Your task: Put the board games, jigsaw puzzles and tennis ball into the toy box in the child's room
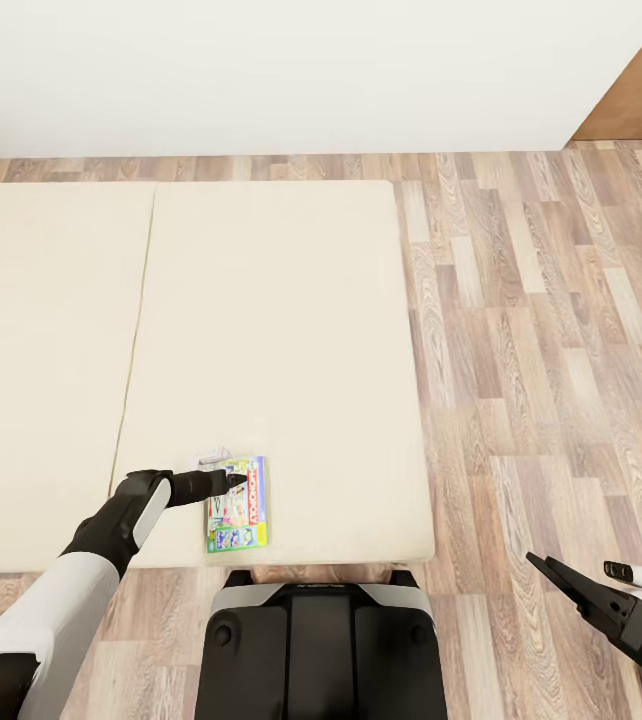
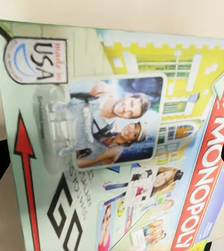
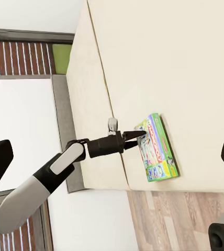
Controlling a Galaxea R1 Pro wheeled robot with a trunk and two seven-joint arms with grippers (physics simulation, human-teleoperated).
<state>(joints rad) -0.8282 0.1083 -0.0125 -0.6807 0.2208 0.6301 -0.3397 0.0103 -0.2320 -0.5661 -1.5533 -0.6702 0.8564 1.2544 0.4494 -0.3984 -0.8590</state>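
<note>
A: Which step is this?
B: Picking up the flat white-green Monopoly board game box (image 1: 237, 505) near the cream mattress bed's (image 1: 291, 330) front edge.
A: And the fingers?
B: The left gripper (image 1: 229, 482) hovers spread over it; lower, then clench. The right gripper (image 1: 551, 572) hangs released.

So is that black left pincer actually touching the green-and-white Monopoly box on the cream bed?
Cannot tell. In the head view the left pincer overlaps the Monopoly box edge, but no view shows contact or gap plainly.
</note>
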